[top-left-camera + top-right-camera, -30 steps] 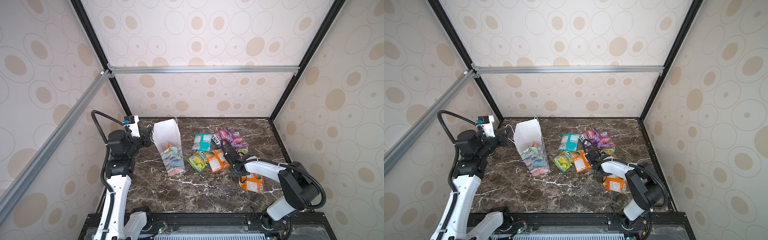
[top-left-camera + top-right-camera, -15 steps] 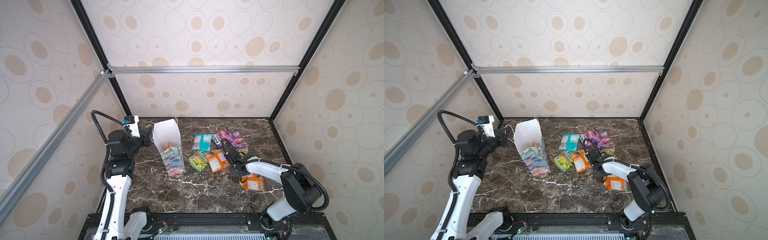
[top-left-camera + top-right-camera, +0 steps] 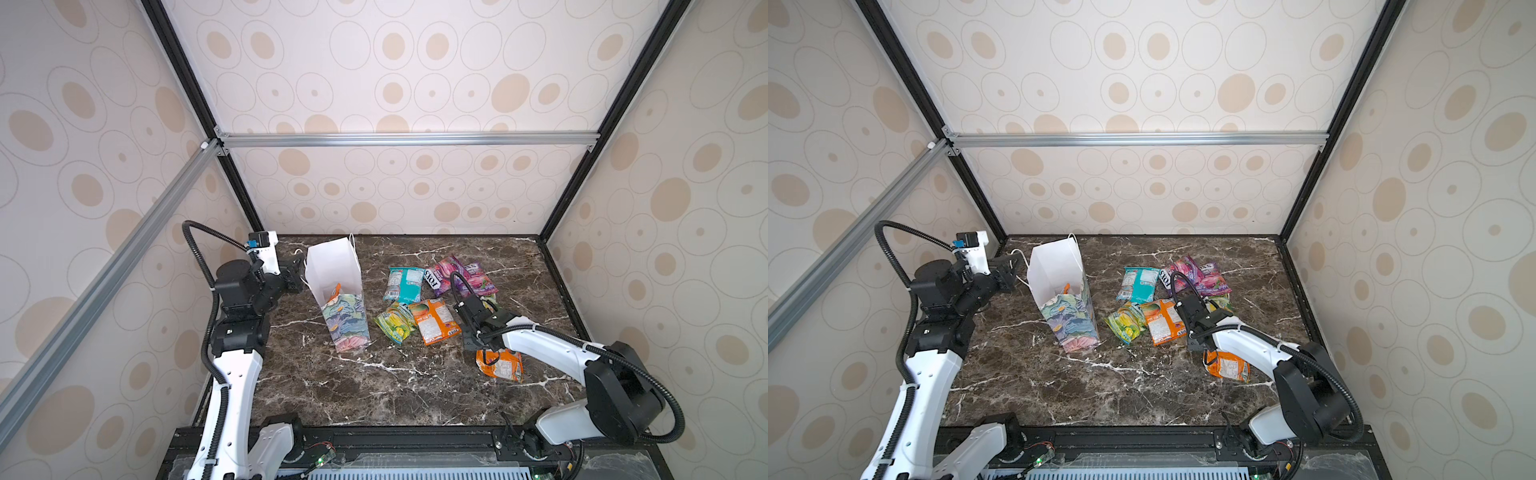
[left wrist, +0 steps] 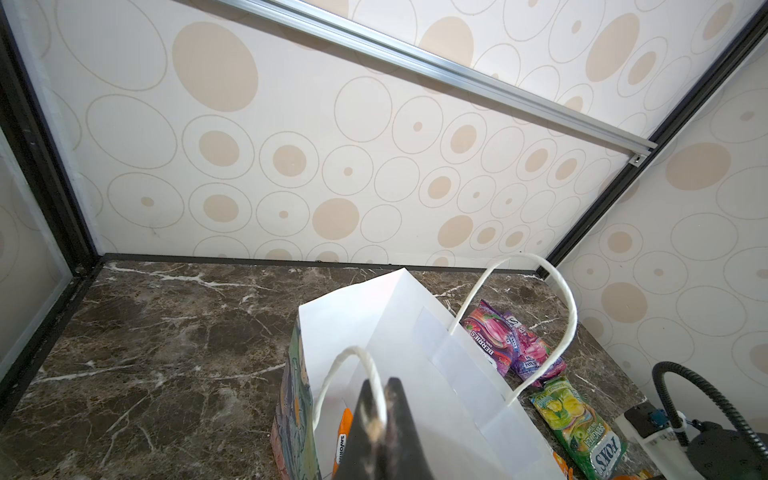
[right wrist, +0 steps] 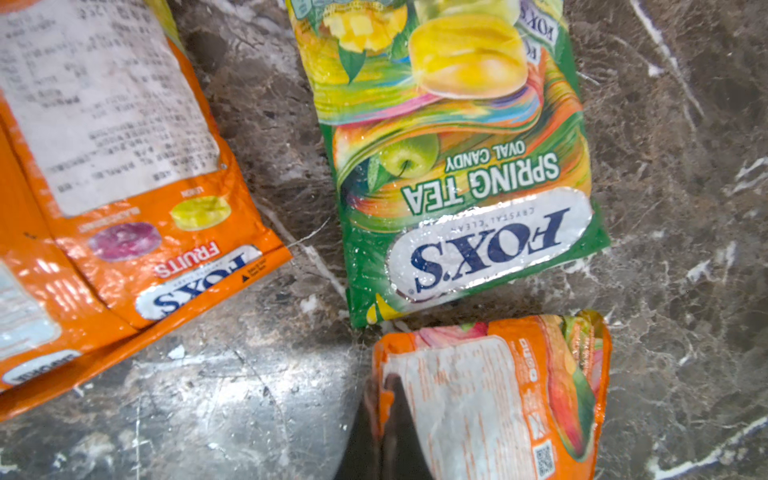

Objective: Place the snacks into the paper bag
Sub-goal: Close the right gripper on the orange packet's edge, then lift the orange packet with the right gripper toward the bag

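I stand at the front of the marble table (image 3: 374, 382), so 12 o'clock is the back wall.

The right gripper (image 5: 384, 415) is closed tight on one end of a crumpled orange packet (image 5: 478, 395). The rest of that orange packet (image 3: 500, 365) trails away from the fingers toward 4 o'clock. I can't tell if it is off the table or only touching it.

The paper bag (image 3: 332, 257) stands tall, open at the top, off toward 10 o'clock from the right gripper (image 3: 473, 343). The right arm is the nearer one to the loose snacks. To get there it must pass over the other orange packet (image 3: 436, 322) and a green one (image 3: 395, 322).

The left gripper (image 4: 376, 399) is pinched shut on a white cord handle (image 4: 353, 353) of the paper bag (image 4: 374, 316), just at its 9 o'clock side. One orange packet (image 3: 336, 291) peeks out from inside.

The green packet (image 5: 457, 145) says FOX'S, SPRING TEA, OVAL CANDY. The flat orange one (image 5: 124, 166) says FOX'S FRUITS. A purple packet (image 4: 490, 336) says BERRIES. A teal packet (image 3: 405, 282) lies near 12 o'clock from the green one.
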Robot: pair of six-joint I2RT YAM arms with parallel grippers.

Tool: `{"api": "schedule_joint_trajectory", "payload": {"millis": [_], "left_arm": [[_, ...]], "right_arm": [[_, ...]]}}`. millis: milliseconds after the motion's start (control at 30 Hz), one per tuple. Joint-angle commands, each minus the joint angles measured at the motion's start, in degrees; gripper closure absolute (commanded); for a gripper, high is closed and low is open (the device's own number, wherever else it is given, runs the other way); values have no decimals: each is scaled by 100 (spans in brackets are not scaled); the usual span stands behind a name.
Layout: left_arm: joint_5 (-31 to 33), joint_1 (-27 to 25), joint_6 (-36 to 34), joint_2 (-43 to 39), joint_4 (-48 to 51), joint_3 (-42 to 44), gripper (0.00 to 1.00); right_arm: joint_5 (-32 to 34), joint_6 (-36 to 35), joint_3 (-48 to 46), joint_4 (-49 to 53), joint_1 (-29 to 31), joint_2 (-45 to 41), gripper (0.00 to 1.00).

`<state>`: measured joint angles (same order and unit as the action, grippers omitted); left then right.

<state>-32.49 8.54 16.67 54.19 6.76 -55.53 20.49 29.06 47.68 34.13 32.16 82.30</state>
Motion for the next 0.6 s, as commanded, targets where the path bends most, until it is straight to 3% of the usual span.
{"api": "schedule_joint_trajectory", "payload": {"millis": [0,567], "left_arm": [[-84,37,-41,-73,-131,-40,100],[-28,34,-56,-71,-124,-31,100]], "right_arm": [[-76,-6,-92,145,-24,-186,100],[-740,-382,-51,203,-25,-1168,100]]}}
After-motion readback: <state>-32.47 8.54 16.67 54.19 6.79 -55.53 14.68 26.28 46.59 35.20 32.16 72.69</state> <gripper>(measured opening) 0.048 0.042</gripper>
